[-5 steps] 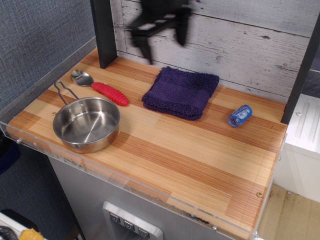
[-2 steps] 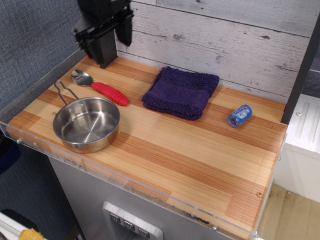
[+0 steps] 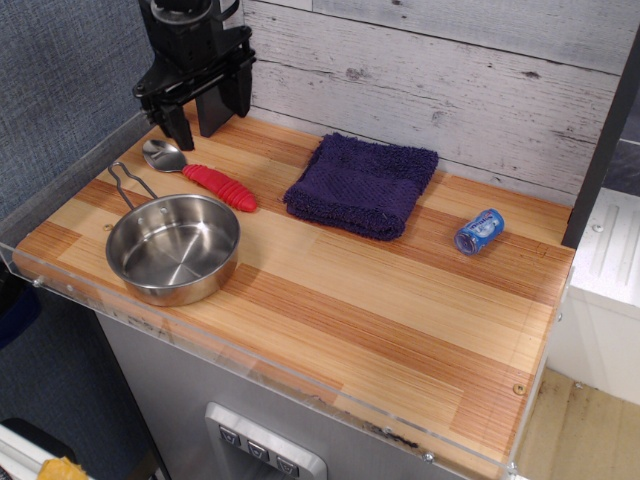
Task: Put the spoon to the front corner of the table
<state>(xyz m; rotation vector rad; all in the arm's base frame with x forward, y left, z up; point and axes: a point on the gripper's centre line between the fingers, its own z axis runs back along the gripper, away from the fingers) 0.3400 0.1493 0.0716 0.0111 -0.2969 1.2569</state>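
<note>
The spoon (image 3: 200, 172) lies flat at the back left of the wooden table (image 3: 380, 300), its silver bowl to the left and its ribbed red handle pointing right, just behind the pan. My black gripper (image 3: 210, 112) hangs over the table's back left corner, above and slightly behind the spoon. Its jaws are spread apart and hold nothing. One fingertip (image 3: 183, 132) is near the spoon's bowl, apart from it.
A steel pan (image 3: 173, 248) with a wire handle sits at the front left, next to the spoon. A purple towel (image 3: 362, 184) lies at the back middle. A small blue can (image 3: 479, 231) lies on its side at the right. A clear acrylic rim (image 3: 250, 372) runs along the front edge.
My gripper has moved left from the back wall and come down toward the spoon. The spoon, pan, towel and can have not moved.
</note>
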